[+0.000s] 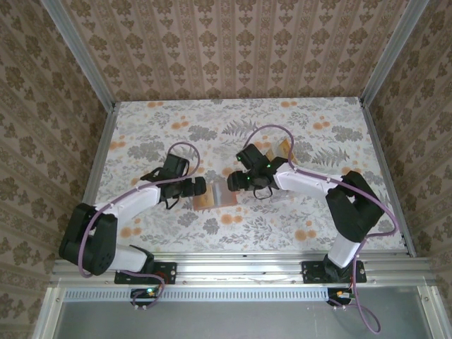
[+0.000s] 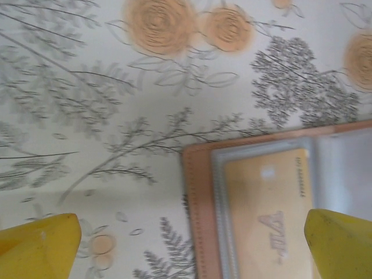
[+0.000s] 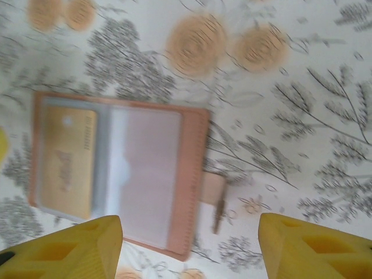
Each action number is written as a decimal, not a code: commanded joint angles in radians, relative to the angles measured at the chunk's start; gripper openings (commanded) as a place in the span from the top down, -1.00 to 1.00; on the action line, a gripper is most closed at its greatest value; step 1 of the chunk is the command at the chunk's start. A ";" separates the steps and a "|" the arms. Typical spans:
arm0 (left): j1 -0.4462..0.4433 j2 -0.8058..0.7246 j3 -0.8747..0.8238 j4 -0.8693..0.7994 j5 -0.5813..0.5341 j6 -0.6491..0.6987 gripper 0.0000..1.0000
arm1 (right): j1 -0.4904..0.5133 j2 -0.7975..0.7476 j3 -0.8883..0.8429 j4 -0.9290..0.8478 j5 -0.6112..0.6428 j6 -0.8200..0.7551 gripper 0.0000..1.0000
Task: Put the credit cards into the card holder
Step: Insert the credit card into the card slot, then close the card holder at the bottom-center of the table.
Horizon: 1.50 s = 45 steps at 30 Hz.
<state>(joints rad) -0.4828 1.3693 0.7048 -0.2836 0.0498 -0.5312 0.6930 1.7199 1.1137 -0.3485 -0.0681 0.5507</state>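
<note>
The card holder lies open and flat on the flowered table between my two grippers. In the right wrist view the card holder shows its salmon rim, a tan-orange credit card in its left clear sleeve and a clasp tab on its right side. The left wrist view has the same credit card inside the card holder. More credit cards lie behind the right arm. My left gripper hangs open over the holder's edge. My right gripper is open with nothing between its fingers.
The tablecloth is printed with grey ferns and flat orange flowers. Metal rails and patterned walls close in the left, right and far sides. Both arms reach in towards the middle of the table.
</note>
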 commanded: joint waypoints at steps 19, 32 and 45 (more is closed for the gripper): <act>-0.005 0.075 -0.078 0.257 0.136 -0.043 -1.00 | -0.003 0.094 -0.069 0.095 -0.009 0.050 0.26; -0.030 0.130 -0.059 0.301 0.161 -0.038 -1.00 | -0.003 0.120 -0.094 0.141 -0.042 0.063 0.66; -0.042 0.092 -0.037 0.283 0.189 -0.042 -1.00 | -0.004 0.155 -0.107 0.175 -0.067 0.077 0.75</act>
<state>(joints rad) -0.5186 1.4715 0.6430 -0.0105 0.2039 -0.5755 0.6868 1.8320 1.0298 -0.2047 -0.1104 0.6079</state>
